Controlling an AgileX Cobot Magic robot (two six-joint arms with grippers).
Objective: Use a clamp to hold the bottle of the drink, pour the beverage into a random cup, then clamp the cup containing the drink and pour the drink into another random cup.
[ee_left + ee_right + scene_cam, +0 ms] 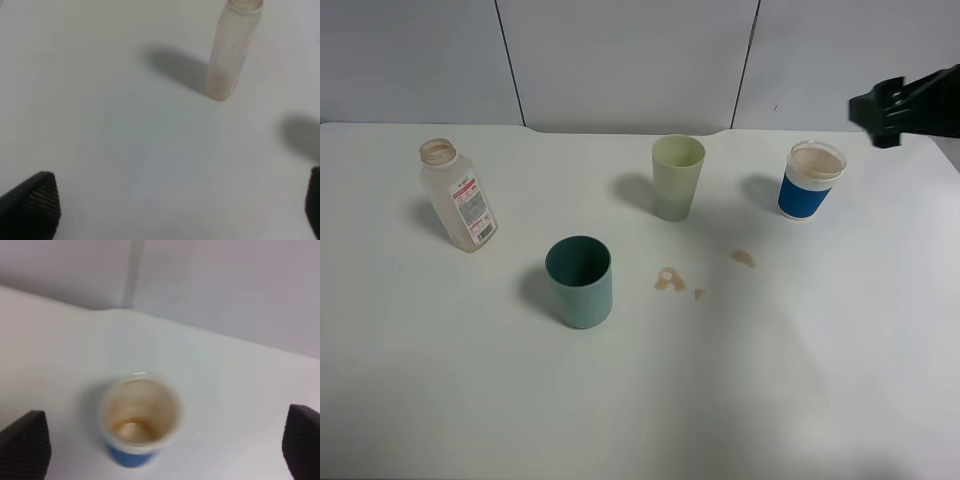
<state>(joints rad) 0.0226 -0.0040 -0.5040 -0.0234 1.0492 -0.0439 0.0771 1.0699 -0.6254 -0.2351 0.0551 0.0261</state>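
**Bottle set down upright, drink showing only in the blue cup**

On the left of the bench (440, 400) stands the bottle (458, 196), uncapped, its long axis close to vertical with the mouth up and, as the high camera sees it, leaning slightly toward the far left. It looks nearly empty, which would suggest the first pour is done. The left pincer (180, 210) does not appear in the high view; its wrist camera shows both fingertips spread wide at the frame edges, holding nothing, with the bottle well ahead of them.

Nearer the front stands the teal cup (579, 281), mouth up; its contents cannot be made out. Behind it, near the middle, is the pale green cup (677, 177), also upright. Small brown spills (669, 279) lie on the bench between the cups.

On the right, the blue cup (807, 181) sits upright with brown liquid inside. The right pincer (165, 442) is moving quickly above and beyond it, fingers wide apart, empty, framing the cup.
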